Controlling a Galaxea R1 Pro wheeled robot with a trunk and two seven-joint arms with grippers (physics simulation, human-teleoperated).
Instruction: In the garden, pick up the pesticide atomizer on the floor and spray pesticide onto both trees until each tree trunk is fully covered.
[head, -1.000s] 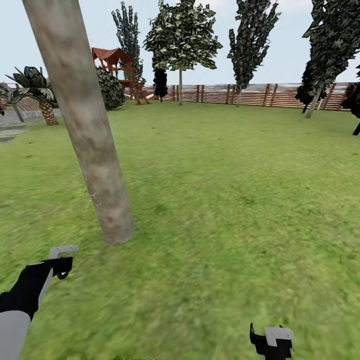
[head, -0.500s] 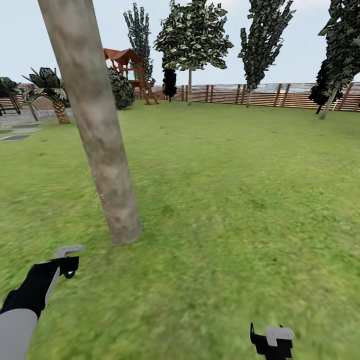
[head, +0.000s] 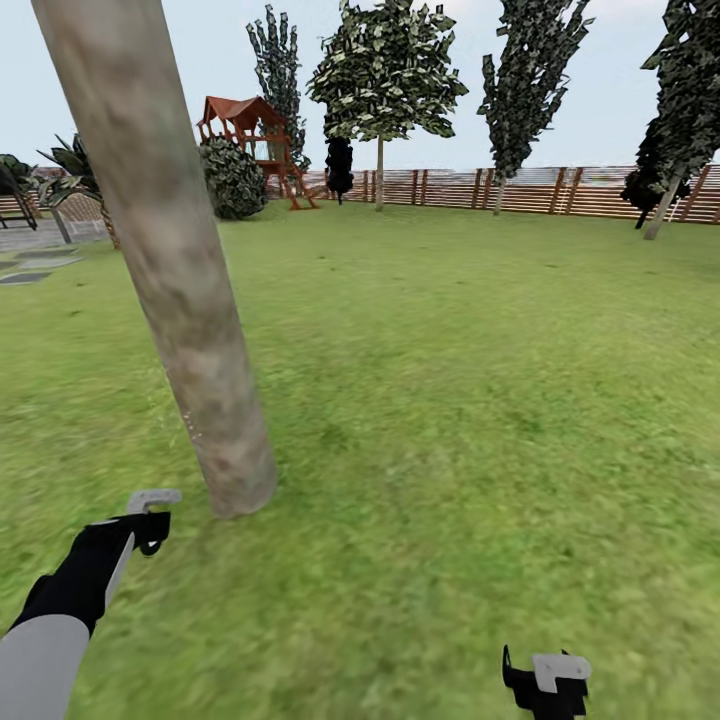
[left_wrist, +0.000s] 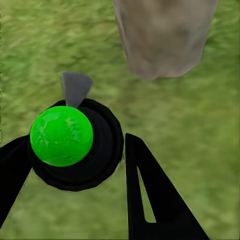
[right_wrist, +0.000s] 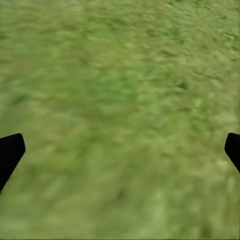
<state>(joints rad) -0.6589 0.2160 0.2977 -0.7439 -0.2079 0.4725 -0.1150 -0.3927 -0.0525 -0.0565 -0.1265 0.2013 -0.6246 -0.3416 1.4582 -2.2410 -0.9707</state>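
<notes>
Black and grey, the left arm (head: 70, 600) reaches forward and up from the lower left corner of the head view, forearm angled toward the base of the nearest tree trunk (head: 165, 260). The left gripper (left_wrist: 75, 165) is clenched around the pesticide atomizer (left_wrist: 70, 145): in the left wrist view its black fingers (left_wrist: 150, 195) flank a round black body topped by a bright green dome, with a grey nozzle tip pointing toward the trunk base. In the head view the left gripper sits just beside the trunk foot, apart from the bark. The trunk is a mottled grey-brown column leaning slightly, rooted in the grass lawn (head: 450, 400). The right gripper (head: 547, 684) hangs low at the bottom edge of the head view; in the right wrist view its two black fingertips (right_wrist: 10, 152) stand wide apart at the frame edges, released, with grass between them. A brown slatted wooden fence (head: 520, 190) closes the far side of the garden, with a red-roofed play tower (head: 245, 130) and a round dark bush (head: 232, 178) before it. No labels or writing can be read on the atomizer.
</notes>
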